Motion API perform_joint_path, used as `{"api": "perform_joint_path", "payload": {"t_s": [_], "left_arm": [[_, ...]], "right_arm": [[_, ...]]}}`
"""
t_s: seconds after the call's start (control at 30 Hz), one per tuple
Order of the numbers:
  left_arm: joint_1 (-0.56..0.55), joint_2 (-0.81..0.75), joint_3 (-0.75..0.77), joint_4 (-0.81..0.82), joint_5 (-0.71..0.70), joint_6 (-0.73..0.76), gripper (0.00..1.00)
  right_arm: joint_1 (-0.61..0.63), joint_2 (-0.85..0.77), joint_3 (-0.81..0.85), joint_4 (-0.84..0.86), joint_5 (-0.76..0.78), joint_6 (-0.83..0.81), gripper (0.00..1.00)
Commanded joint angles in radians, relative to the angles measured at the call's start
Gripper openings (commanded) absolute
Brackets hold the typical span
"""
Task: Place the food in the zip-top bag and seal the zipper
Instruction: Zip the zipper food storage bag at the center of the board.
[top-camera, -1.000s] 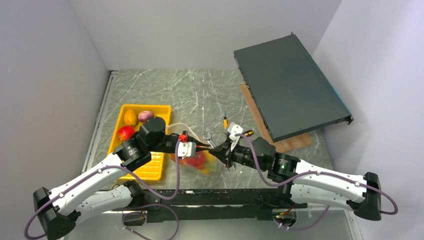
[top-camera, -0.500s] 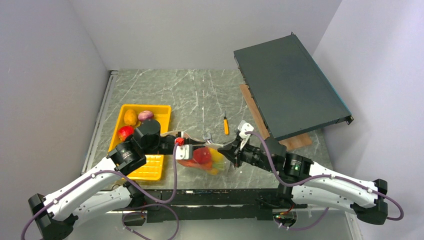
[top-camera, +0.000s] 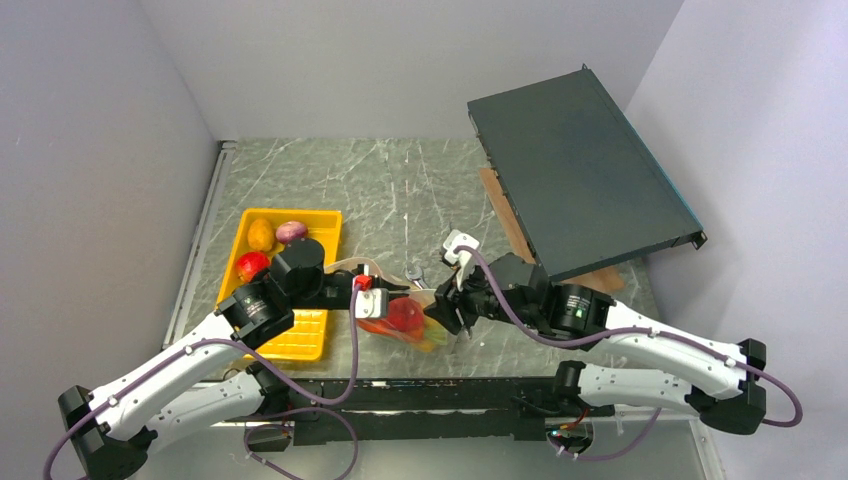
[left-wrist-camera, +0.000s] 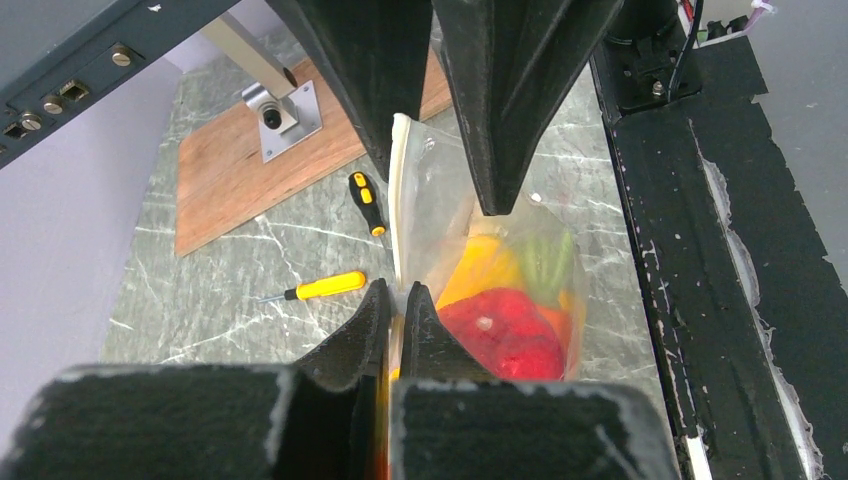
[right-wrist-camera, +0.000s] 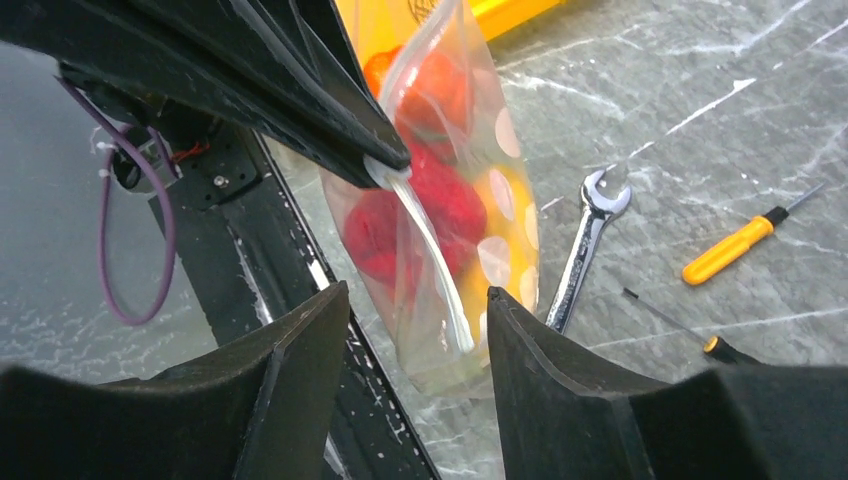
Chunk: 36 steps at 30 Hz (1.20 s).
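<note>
At zip-top bag, right end effector newly wide, left end effector pinching zipper.

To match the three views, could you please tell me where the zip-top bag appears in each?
Top external: zip-top bag, low centre, right of the yellow tray.
Left wrist: zip-top bag, centre to lower right.
Right wrist: zip-top bag, centre, left of the wrench.
Shared landmark: the red food inside it.
</note>
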Motion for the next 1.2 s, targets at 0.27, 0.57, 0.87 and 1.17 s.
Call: {"api": "perform_joint_path", "payload": {"t_s": [0.27,0.57,0.87,1.17], "left_arm": [[0.004,-0.009,0.012,0.012,0.026,0.020,0.00],[0.004,-0.009,0.012,0.011,0.039,0.022,0.00],[0.004,-0.008,0.013,0.009,0.051,0.023,0.00],[0.004,-0.012,0.012,0.009,0.025,0.024,0.00]], "right_arm": [[-0.002,0.183,0.259,-0.165,-0.131,-0.072,0.48],[-0.008,0.233,0.261,-0.174,-0.079,-0.109,0.52],[-0.041,0.222,0.269,-0.162,-0.134,-0.099,0.40],[-0.053,0.239,0.256,-0.115,-0.160,-0.067,0.00]]}}
